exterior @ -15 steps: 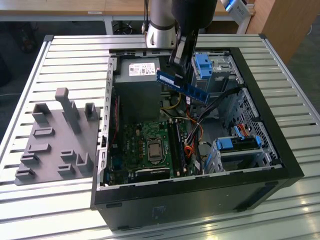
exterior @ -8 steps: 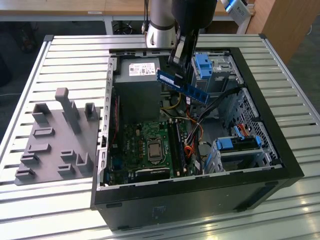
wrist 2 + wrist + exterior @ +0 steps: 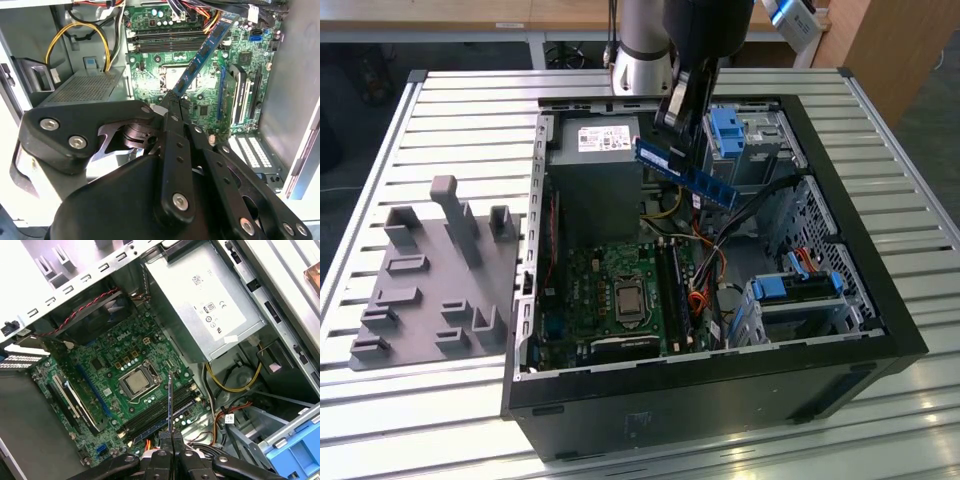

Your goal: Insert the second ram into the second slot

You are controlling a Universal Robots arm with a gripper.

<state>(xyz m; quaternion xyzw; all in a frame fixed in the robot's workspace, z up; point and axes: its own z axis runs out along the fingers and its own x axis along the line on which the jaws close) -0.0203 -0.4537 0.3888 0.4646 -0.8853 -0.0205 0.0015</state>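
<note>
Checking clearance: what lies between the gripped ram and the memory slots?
Nothing in the first wrist view: the second ram hangs clear above the memory slots.

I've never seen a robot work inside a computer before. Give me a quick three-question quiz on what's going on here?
1. True or false: the claw holds nothing.
2. Where is the ram stick? A) clicked fully into place B) held in the air over the open computer case C) lying outside the case
3. Fill in: the ram stick's board is coloured ____.

Key: 1 false, the claw grips the ram stick near its middle; 2 B; 3 blue.
</note>
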